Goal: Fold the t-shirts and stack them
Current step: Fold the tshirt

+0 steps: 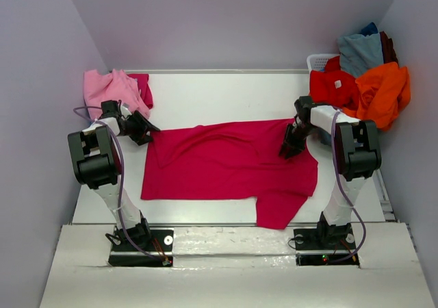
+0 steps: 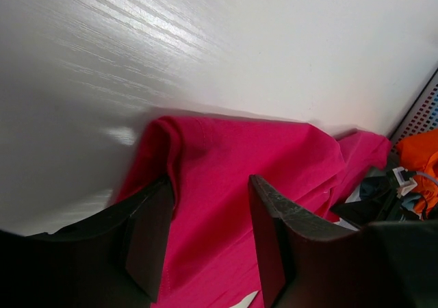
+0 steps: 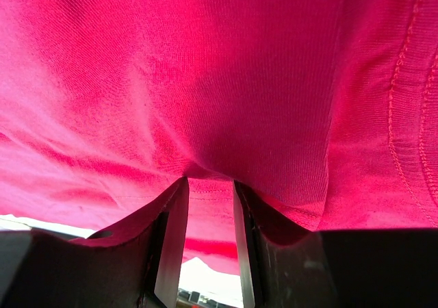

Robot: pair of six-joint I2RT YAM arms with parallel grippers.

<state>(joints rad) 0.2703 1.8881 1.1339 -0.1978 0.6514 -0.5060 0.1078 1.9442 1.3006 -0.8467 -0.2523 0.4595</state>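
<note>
Lying spread across the white table [image 1: 205, 89] between the two arms, the crimson-magenta t-shirt [image 1: 226, 164] has its body flat and one short sleeve pointing toward the near edge on the right. The left gripper [image 1: 144, 130] sits at the shirt's far left corner, and the right gripper [image 1: 293, 147] is down on the cloth near its far right edge. The overhead view gives this layout but hides both sets of jaws. The left wrist camera shows them: the left fingers [image 2: 147, 239] stand well apart, straddling the rolled-over corner of the shirt. The fabric lies in the gap and one finger touches the fold, but nothing is clamped. The right wrist camera shows the right fingers [image 3: 171, 239] drawn close together with a gap between their tips and no fabric nipped, the crimson cloth filling the view above them. Only the overhead view takes in all the other garments: a light pink t-shirt [image 1: 109, 89] crumpled at the far left corner of the table, and a white basket [image 1: 318, 61] at the far right heaped with a red t-shirt [image 1: 332, 87], an orange t-shirt [image 1: 380, 92] and a grey-blue t-shirt [image 1: 359, 51].
</note>
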